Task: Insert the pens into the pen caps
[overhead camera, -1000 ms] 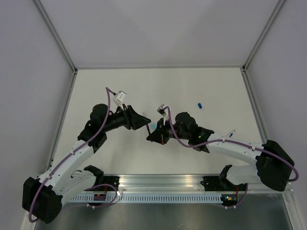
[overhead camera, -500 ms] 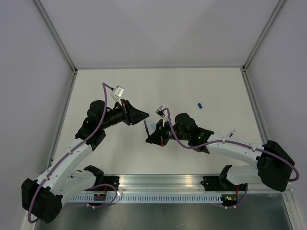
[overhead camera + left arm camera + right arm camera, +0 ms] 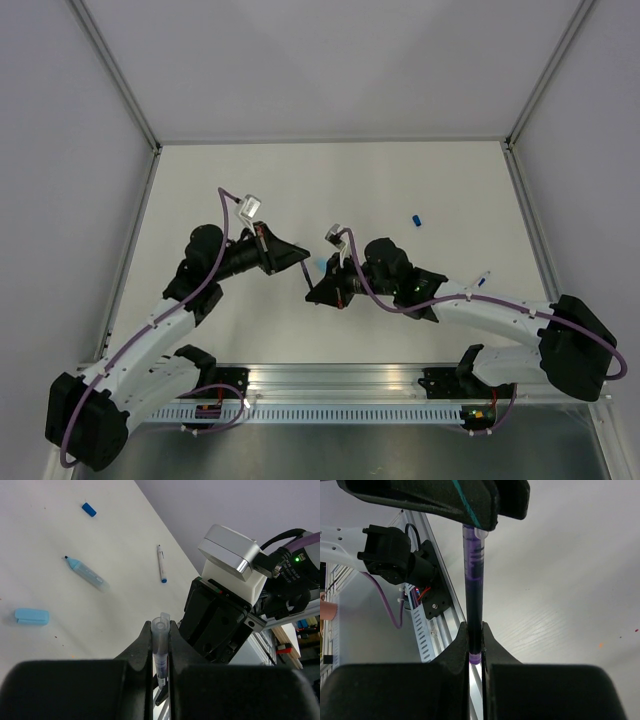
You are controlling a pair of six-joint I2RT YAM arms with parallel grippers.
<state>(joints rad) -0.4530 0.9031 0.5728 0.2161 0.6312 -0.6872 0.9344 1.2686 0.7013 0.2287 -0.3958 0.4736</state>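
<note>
Caps, two loose: dark blue (image 3: 89, 509), pale (image 3: 31, 616)

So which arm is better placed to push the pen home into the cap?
Right, probably. The right gripper is shut on the dark pen, which lines up with the clear cap clamped by the left gripper. Pushing along the pen should seat it; the left only needs to hold.

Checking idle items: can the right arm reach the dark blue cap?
Probably not: the right arm has its jaws shut on the purple pen, which the left arm also clamps. Nothing blocks the dark blue cap.
</note>
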